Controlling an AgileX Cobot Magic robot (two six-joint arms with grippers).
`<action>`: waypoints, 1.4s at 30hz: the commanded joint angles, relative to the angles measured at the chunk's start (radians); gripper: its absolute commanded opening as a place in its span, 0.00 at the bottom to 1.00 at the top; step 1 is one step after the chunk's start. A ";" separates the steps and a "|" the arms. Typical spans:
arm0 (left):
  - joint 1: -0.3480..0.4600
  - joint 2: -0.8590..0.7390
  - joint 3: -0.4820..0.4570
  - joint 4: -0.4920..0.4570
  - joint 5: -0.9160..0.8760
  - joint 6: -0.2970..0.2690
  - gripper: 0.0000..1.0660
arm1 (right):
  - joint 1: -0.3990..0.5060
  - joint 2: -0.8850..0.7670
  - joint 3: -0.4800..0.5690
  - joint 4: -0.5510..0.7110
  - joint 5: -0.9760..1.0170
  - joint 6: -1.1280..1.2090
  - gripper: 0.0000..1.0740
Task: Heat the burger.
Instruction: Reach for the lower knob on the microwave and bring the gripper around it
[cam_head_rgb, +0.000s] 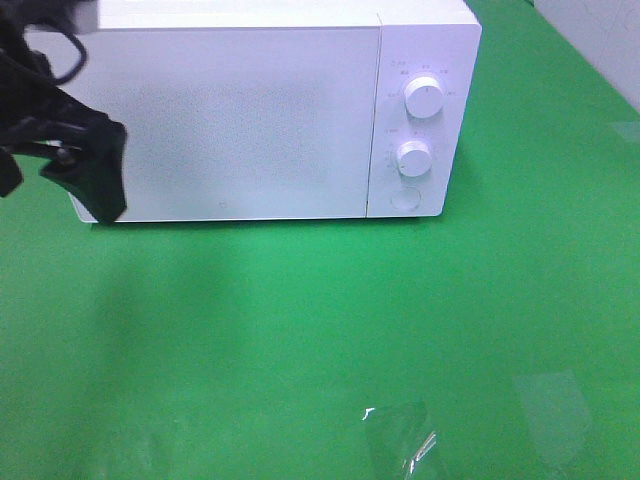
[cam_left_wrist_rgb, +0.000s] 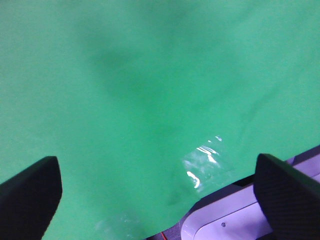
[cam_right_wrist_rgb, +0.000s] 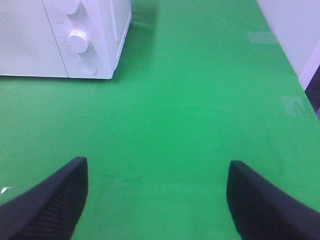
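Note:
The burger is out of view in every frame. A white microwave (cam_head_rgb: 230, 120) stands at the back of the green table with its door shut; it also shows in the right wrist view (cam_right_wrist_rgb: 30, 50). My left gripper (cam_head_rgb: 70, 165) hovers at the microwave's left end, open and empty; its wrist view shows both fingers (cam_left_wrist_rgb: 30, 195) spread over bare green cloth. My right gripper (cam_right_wrist_rgb: 155, 200) is open and empty, well in front of and to the right of the microwave. It does not show in the exterior view.
The microwave's two round knobs (cam_head_rgb: 424, 97) and a round button (cam_head_rgb: 405, 197) sit on its right panel. Clear tape patches (cam_head_rgb: 400, 440) shine on the green cloth near the front. A pale wall (cam_head_rgb: 600, 40) borders the table at the back right.

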 joint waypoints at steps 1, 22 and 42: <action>0.100 -0.040 0.000 -0.009 0.094 0.015 0.90 | -0.004 -0.027 0.000 0.005 -0.009 0.002 0.68; 0.323 -0.461 0.459 -0.027 -0.065 0.054 0.90 | -0.004 -0.027 0.000 0.005 -0.009 0.002 0.68; 0.323 -1.074 0.786 -0.023 -0.136 0.101 0.90 | -0.004 -0.027 0.000 0.005 -0.009 0.002 0.68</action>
